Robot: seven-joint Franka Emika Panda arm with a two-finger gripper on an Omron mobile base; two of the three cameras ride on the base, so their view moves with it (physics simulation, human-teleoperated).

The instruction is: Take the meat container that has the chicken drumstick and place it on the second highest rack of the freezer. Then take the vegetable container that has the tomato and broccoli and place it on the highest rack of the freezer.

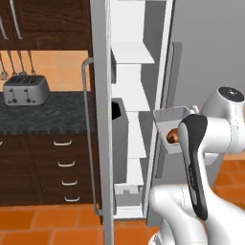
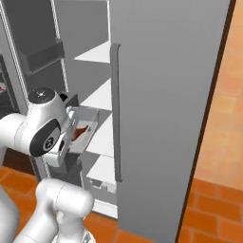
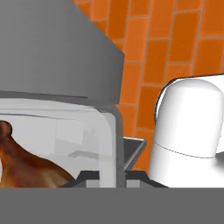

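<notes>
Item: meat container (image 2: pixel 81 127), clear shallow tray, carrying the chicken drumstick (image 3: pixel 26 164).
Holder: gripper (image 3: pixel 120 175), jaws clenched on the tray's rim wall, the drumstick lying to one side of the jaws inside the tray.
Position: held in the air at the open front of the freezer (image 2: pixel 161 95), just outside the front edges of its white shelves (image 2: pixel 97 97).
Orientation: tray roughly level, its far end pointing into the cabinet.
Key relation: the shelves lie straight ahead of the tray; which shelf it is level with cannot be told surely.
Status, judged: first container not yet set down.
</notes>
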